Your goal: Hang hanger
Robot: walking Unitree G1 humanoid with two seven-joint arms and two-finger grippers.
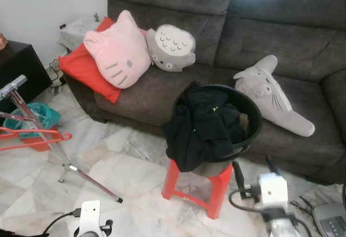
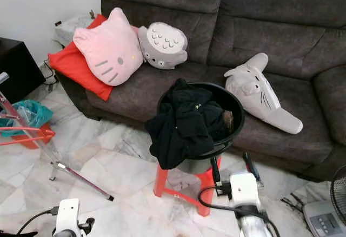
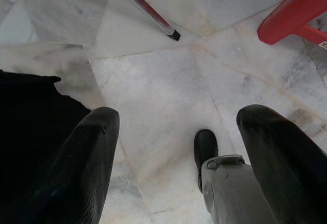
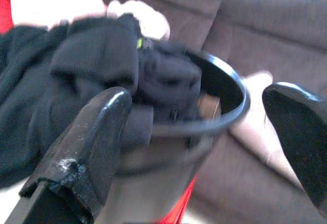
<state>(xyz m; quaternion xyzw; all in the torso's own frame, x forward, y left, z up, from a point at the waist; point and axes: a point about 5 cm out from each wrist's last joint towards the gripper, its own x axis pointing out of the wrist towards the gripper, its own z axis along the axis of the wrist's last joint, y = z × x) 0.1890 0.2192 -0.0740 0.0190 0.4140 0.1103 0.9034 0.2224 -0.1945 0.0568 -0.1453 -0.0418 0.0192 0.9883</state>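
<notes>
We see the red hanger (image 1: 32, 136) at far left mid-frame, lying roughly horizontal against the rack leg (image 1: 81, 173), well apart from both arms. Left end effector (image 3: 173, 157) is nearer, fingers apart, pointing at floor; right end effector (image 4: 204, 147) also apart, facing the bucket (image 1: 251, 119).

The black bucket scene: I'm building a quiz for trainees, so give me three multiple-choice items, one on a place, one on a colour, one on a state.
1. Where does the black bucket stand?
A. on the sofa
B. on a red stool
C. on the floor

2. What colour is the hanger?
A. red
B. white
C. blue

3. How are the right gripper fingers?
A. shut on clothes
B. shut on nothing
C. open

Answers: B, the red stool sits under the bucket; A, the hanger on the rack is red; C, a wide gap shows between the fingers, holding nothing.
</notes>
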